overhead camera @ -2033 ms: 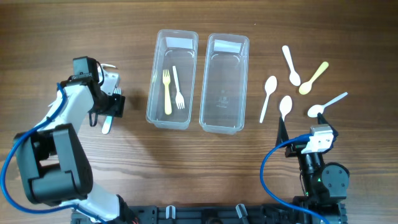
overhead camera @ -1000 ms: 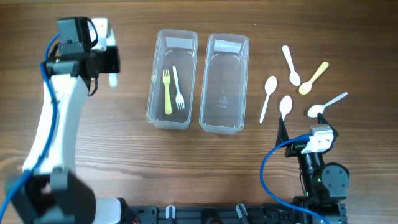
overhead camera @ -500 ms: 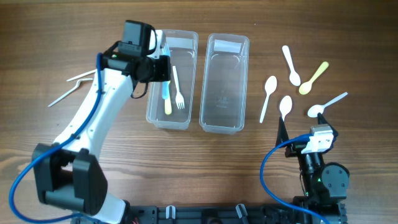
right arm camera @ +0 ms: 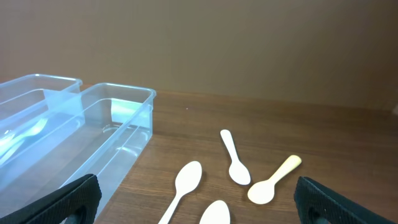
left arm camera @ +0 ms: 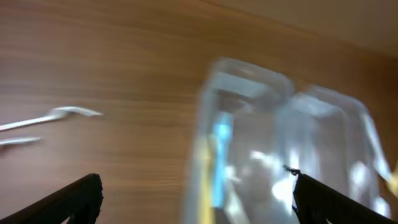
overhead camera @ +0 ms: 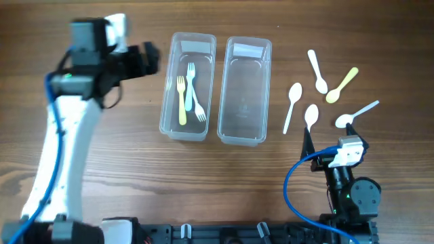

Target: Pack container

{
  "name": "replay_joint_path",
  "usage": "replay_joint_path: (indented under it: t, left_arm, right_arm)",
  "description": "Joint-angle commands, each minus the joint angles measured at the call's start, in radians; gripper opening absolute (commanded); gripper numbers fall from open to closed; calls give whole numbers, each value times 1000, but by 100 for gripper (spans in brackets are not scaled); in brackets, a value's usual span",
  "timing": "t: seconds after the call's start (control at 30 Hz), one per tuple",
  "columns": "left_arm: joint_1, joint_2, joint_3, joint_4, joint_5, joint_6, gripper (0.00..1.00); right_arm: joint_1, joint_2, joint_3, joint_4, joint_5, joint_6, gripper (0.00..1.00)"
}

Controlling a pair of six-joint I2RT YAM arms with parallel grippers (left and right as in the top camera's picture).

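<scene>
And the drop is made: the left gripper (overhead camera: 146, 59) has swung back out, jaws apart and empty, and the left clear rectangular plastic tub (overhead camera: 169, 102) now sits just off its right side, holding one more piece than a moment ago. The pale blue plastic fork (overhead camera: 190, 83) it carried in lies on the tub floor between the yellow plastic fork (overhead camera: 181, 103) and the white plastic fork (overhead camera: 199, 110), so that is three forks packed. The second clear tub (overhead camera: 261, 102), further right, holds nothing so far. Out ahead of the parked right gripper (right arm camera: 199, 202), whose jaws also stand apart, five plastic spoons wait on the wooden table (overhead camera: 135, 176): four white spoons (overhead camera: 293, 103) and one cream spoon (overhead camera: 341, 85). The left wrist view catches two pale utensils (left arm camera: 62, 114) lying off to the gripper's left, too blurred to name. Forks look nearly sorted; the spoons are untouched.
</scene>
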Motion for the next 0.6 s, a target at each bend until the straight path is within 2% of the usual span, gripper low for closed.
replay_joint_path:
  t: [0.0, 0.03, 0.07, 0.1, 0.23, 0.37, 0.57]
  left_arm:
    - [163, -56, 3, -66, -161, 169, 90]
    - [202, -55, 3, -88, -180, 230, 84]
    - [255, -47, 2, -108, -190, 264, 84]
    - [292, -37, 2, -108, -190, 263, 100]
    - [392, 19, 1, -103, -186, 267, 100]
    - [410, 111, 1, -77, -182, 343, 100]
    - [410, 276, 1, 32, -183, 347, 100]
  right_arm:
    - [-3, -5, -4, 3, -11, -6, 100]
    - [-3, -5, -4, 3, -11, -6, 100]
    - [-3, -5, -4, 3, -11, -7, 100]
    - [-3, -5, -4, 3, -11, -6, 100]
    - [-3, -5, -4, 3, -11, -6, 100]
    - [-3, -5, -4, 3, -11, -6, 100]
    - [-3, -5, -4, 3, -11, -6, 100]
